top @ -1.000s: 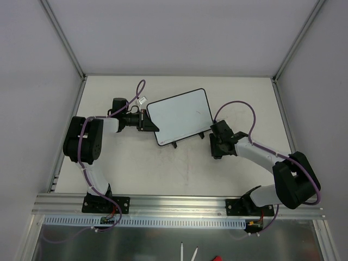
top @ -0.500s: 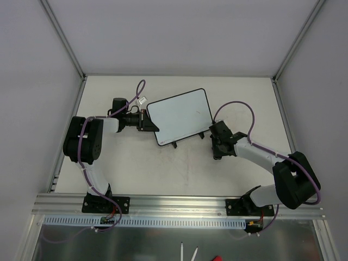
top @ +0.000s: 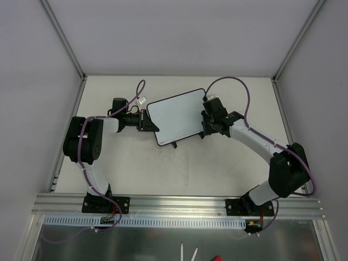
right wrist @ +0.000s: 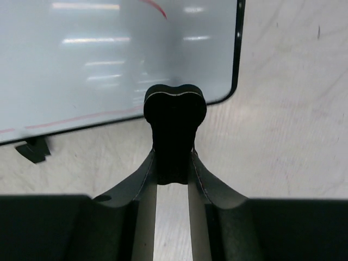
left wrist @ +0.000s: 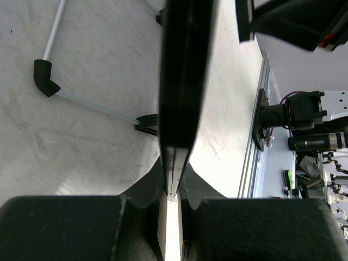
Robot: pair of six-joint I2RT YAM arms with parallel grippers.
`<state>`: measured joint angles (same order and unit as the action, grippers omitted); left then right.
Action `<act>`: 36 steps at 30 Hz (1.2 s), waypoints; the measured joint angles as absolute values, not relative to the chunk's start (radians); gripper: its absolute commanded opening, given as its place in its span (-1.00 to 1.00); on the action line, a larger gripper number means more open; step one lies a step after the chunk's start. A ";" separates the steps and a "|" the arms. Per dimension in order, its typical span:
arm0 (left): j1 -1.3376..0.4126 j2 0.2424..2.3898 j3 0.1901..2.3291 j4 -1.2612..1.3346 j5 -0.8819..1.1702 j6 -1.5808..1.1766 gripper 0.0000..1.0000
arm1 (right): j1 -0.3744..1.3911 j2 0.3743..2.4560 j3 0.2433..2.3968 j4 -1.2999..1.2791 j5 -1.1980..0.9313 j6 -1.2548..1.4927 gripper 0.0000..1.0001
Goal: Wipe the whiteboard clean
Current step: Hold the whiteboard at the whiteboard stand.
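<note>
The whiteboard (top: 176,116) lies tilted in mid-table. My left gripper (top: 147,120) is shut on its left edge; in the left wrist view the board (left wrist: 184,76) runs edge-on out of the closed jaws of the left gripper (left wrist: 173,191). My right gripper (top: 209,123) is over the board's right edge, shut on the black bone-shaped eraser (right wrist: 174,117). In the right wrist view the right gripper (right wrist: 174,155) points the eraser at the board's lower right corner (right wrist: 109,60). A short red stroke (right wrist: 156,7) and a faint red line (right wrist: 81,117) show on the board.
The board's black foot (right wrist: 32,150) and its wire stand (left wrist: 50,81) rest on the white table (top: 179,168). Grey walls stand round the table on three sides. A metal rail (top: 179,204) runs along the near edge by the arm bases.
My right arm has swung from the table right of the board, away and left, to the board's right edge with the eraser. The left arm and board have not moved.
</note>
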<state>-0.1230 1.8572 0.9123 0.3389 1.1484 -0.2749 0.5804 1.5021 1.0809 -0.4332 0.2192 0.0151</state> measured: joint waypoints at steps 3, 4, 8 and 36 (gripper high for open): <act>-0.123 1.857 0.912 0.339 1.148 -0.275 -1.00 | 0.580 1.572 1.192 -0.422 0.214 -0.016 -1.00; -0.123 1.857 0.912 0.339 1.148 -0.275 -1.00 | 0.580 1.594 1.222 -0.423 0.215 -0.025 -1.00; -0.123 1.857 0.912 0.339 1.148 -0.275 -1.00 | 0.580 1.709 1.349 -0.411 0.225 -0.068 -1.00; -0.124 1.857 0.912 0.339 1.144 -0.276 -1.00 | 0.570 1.769 1.268 -0.152 0.282 -0.062 -1.00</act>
